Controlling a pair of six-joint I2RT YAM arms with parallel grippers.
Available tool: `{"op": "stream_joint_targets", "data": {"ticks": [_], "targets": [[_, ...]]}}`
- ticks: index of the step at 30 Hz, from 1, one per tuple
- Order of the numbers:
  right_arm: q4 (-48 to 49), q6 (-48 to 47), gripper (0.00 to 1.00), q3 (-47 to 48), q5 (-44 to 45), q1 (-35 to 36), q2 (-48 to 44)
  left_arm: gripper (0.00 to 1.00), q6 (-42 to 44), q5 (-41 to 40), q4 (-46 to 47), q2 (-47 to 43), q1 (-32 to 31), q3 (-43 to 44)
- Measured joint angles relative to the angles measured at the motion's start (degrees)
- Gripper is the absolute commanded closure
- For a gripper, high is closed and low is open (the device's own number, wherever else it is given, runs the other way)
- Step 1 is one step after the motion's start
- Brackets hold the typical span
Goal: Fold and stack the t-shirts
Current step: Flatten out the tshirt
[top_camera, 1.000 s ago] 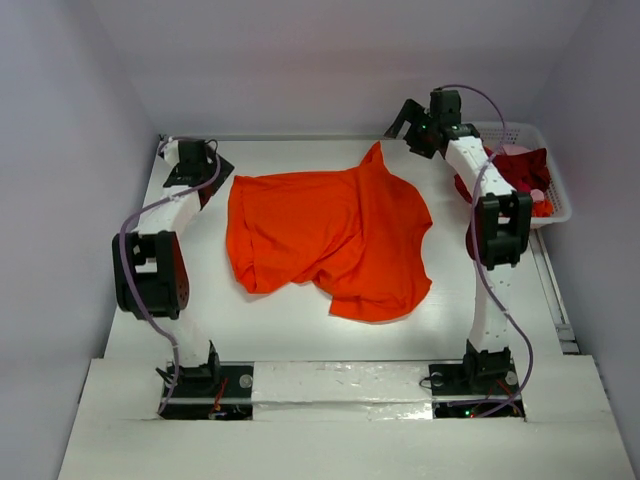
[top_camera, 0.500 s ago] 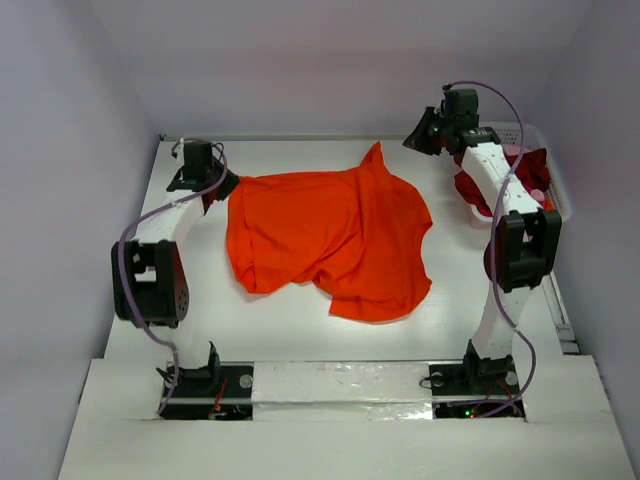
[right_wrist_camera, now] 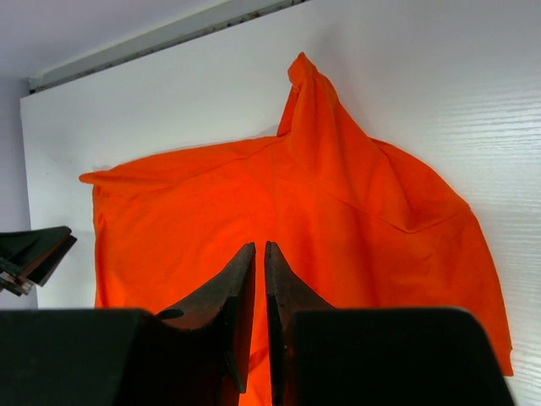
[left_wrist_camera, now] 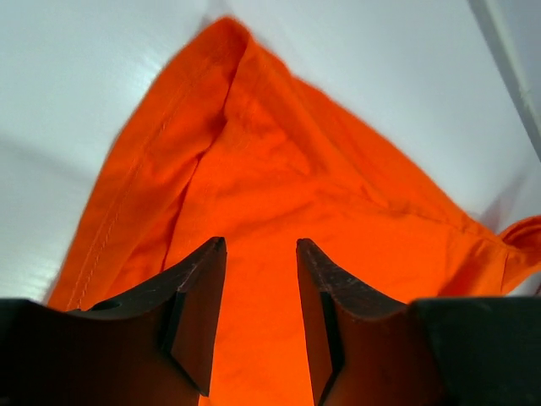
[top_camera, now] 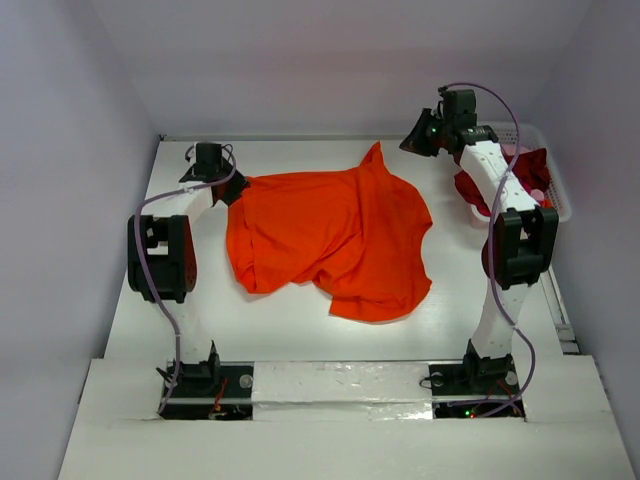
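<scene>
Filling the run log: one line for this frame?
left gripper open, at shirt corner | right gripper shut, empty, clear of shirt | shirt spread, unfolded

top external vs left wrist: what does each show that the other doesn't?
Top external only: the whole orange t-shirt lying crumpled, the white basket holding a dark red shirt at far right, and the right gripper left of the basket. Left wrist only: the left gripper up close, fingers apart with nothing between them, and the stitched hem along the shirt's edge. Both: the orange t-shirt on the white table.
</scene>
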Motion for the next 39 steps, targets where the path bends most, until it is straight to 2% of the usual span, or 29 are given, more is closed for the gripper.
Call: {"op": "stream_joint_targets", "data": {"ticks": [17,39], "targets": [[0.15,-0.26,0.86,-0.11,-0.39,0.00,0.00,0.65,4.76,-8.07,2.43,7.80,0.00,4.17],[0.13,-0.26,0.88,-0.09,-0.68,0.00,0.00,0.65,5.64,-5.62,4.24,13.18,0.00,8.00]]}}
